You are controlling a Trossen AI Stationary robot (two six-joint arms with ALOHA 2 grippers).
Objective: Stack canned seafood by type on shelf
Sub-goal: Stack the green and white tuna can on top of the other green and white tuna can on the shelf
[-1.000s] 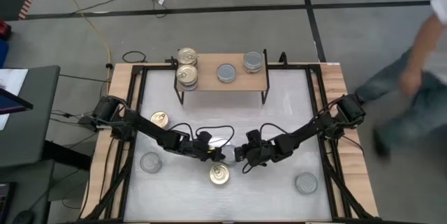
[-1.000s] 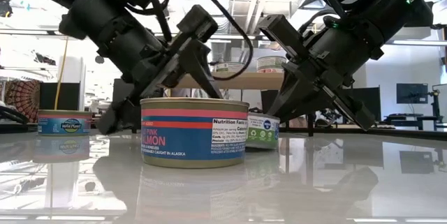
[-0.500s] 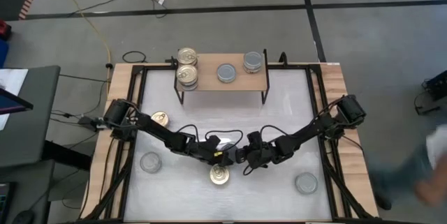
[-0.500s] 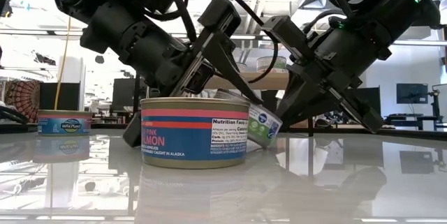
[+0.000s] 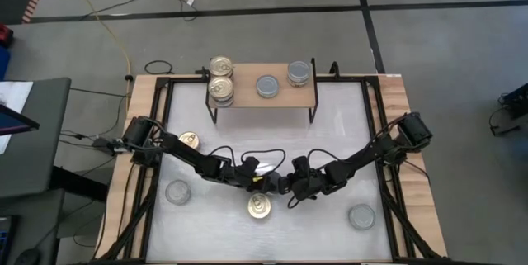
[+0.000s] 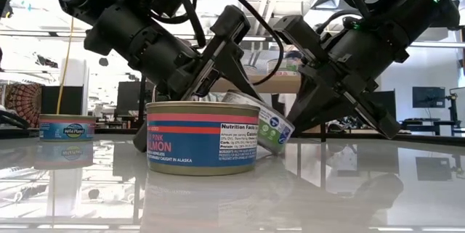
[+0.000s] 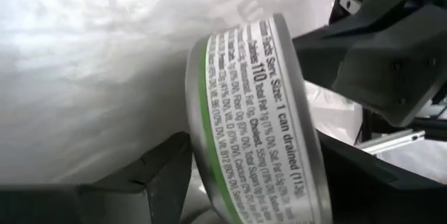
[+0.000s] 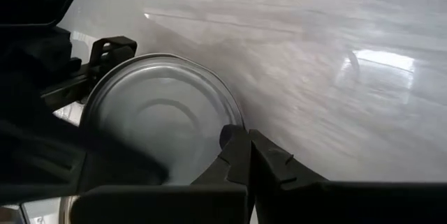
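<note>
Grippers meet at centre frame of the high view, just above a gold-lidded can (image 5: 259, 206) standing on the white tabletop (image 5: 346, 125).

Left gripper (image 5: 262, 182): fingers spread on either side of a green-banded can (image 6: 263, 125), which sits tilted on edge. Left wrist view shows that can (image 7: 255, 123) between the two dark fingers (image 7: 150, 178), label text running across its wall. Contact on both sides cannot be confirmed, so a firm grip cannot be told.

Right gripper (image 5: 286, 185): fingers closed together, tip right beside the tilted can. In the right wrist view the closed fingers (image 8: 255, 158) lie against the rim of its silver-grey end (image 8: 162, 116).

Low view: pink salmon can (image 6: 202, 137) upright in the foreground centre, tilted can just behind it to the right, a blue-labelled can (image 6: 67, 127) far left.

Shelf (image 5: 264, 96) in upper centre of the high view: a gold-lidded stack (image 5: 220, 79) at its left end, two silver-grey-lidded cans (image 5: 268, 87) and (image 5: 299, 72) to the right.

Loose on the tabletop: gold-lidded can (image 5: 189, 141) at left, grey-lidded cans at lower left (image 5: 177, 192) and lower right (image 5: 361, 216).
</note>
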